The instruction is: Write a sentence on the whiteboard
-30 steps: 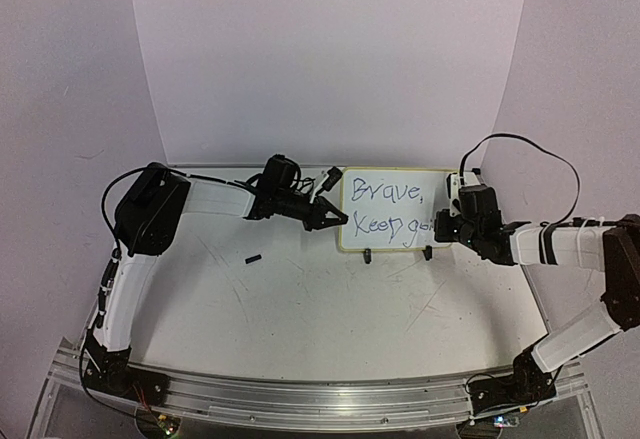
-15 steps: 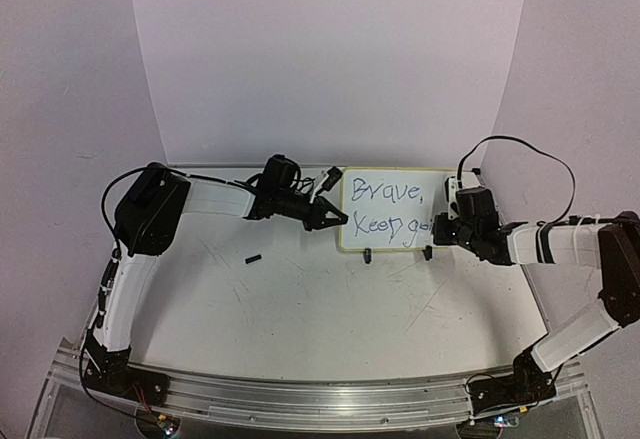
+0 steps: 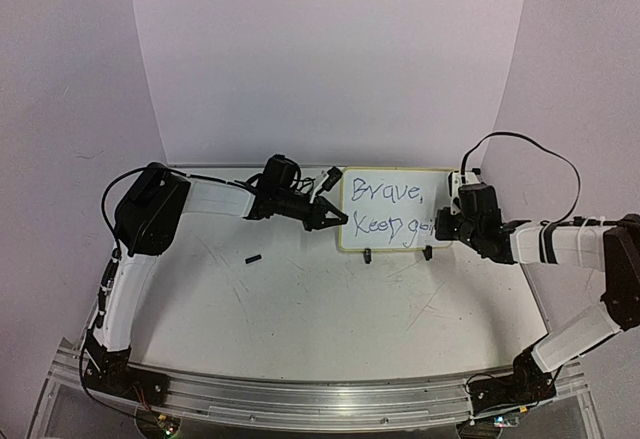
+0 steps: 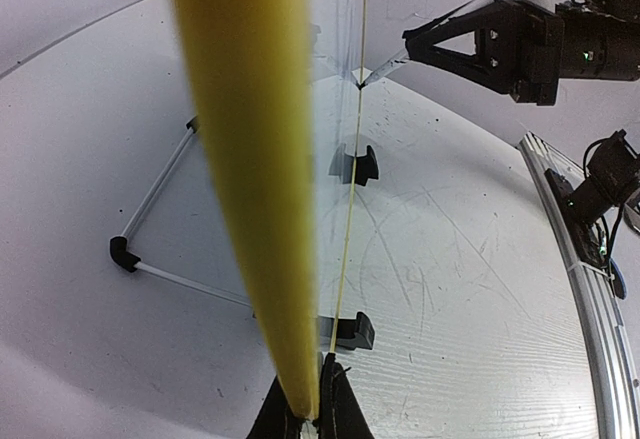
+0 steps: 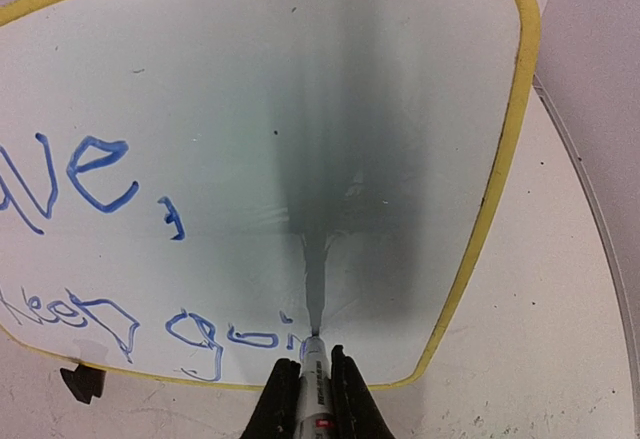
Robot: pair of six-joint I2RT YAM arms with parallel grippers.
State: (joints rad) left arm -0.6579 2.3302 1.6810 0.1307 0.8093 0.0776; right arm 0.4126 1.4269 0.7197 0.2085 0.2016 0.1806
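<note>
The whiteboard [image 3: 392, 209] is standing upright at the far side of the table [image 3: 330, 319], right of centre. Left gripper [image 3: 337, 217] is closed on its left rim. Right gripper [image 3: 440, 227] is gripping a marker [image 5: 314, 369], w/ the tip touching the board just after "Keep goi". Vs. a sec ago, board & left arm are staying put; right wrist is shifting only slightly.

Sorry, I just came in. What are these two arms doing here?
The left pincer is shut on the side rim of the small whiteboard, which stands on the table. The right pincer grips a marker with its tip on the board. In blue it reads "Brave, Keep goi", so the sentence looks unfinished.
</note>
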